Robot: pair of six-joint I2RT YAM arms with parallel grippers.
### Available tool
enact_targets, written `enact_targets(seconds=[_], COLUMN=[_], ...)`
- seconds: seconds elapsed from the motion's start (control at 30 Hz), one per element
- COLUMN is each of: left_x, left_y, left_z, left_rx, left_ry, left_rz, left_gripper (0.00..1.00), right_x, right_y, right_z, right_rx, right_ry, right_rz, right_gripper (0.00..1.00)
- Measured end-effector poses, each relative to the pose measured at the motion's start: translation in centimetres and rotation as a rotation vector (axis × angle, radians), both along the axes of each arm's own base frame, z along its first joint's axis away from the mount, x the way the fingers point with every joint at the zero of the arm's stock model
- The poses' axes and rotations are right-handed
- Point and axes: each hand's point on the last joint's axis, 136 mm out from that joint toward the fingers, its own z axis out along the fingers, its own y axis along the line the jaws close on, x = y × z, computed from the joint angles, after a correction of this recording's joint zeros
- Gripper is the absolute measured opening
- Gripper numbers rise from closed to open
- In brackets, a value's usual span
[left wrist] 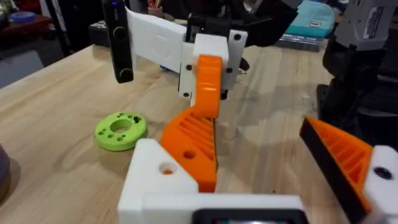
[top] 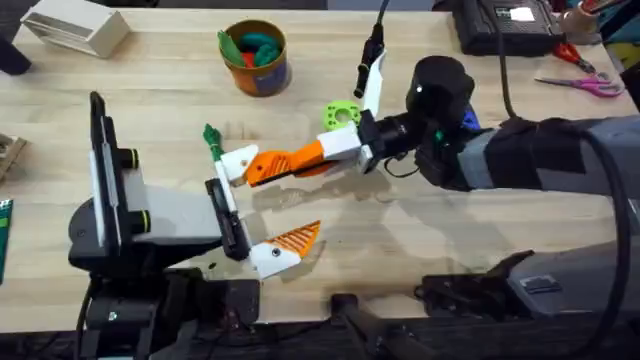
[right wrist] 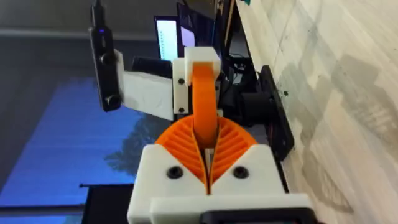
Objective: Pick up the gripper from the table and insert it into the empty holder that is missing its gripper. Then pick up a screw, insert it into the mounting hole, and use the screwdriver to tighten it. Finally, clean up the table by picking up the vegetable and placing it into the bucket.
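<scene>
My right gripper (top: 312,153) (right wrist: 206,140) is shut on the gripper (top: 272,168) (left wrist: 194,146), an orange ribbed wedge. It holds the wedge flat against the holder (top: 237,164) (left wrist: 152,180), the white far finger of my left gripper (top: 275,205). Orange shows through the holder's small hole. My left gripper stands open, and its near finger (left wrist: 348,165) carries its own orange pad. The vegetable (top: 212,138) lies on the table just beyond the holder. The bucket (top: 272,76) stands at the back with toy pieces inside. The screwdriver and screws are hidden.
A bright green ring (top: 340,113) (left wrist: 120,130) lies close behind the right gripper. A white box (top: 78,28) sits at the back left. Scissors (top: 585,82) and a black case (top: 500,25) lie at the back right.
</scene>
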Motion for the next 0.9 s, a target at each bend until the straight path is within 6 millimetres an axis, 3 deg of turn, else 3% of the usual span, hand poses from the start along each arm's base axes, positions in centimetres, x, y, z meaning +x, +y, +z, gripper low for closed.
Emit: enact_targets(seconds=[0.9], left_x=[0.3], left_y=[0.2], left_z=[0.0], left_rx=[-0.006], left_ry=[0.019], left_rz=[0.019], left_gripper=[0.985], right_x=[0.7], right_y=[2.4], right_z=[0.0], right_rx=[-0.023], right_ry=[0.036], right_rz=[-0.019], right_gripper=[0.015])
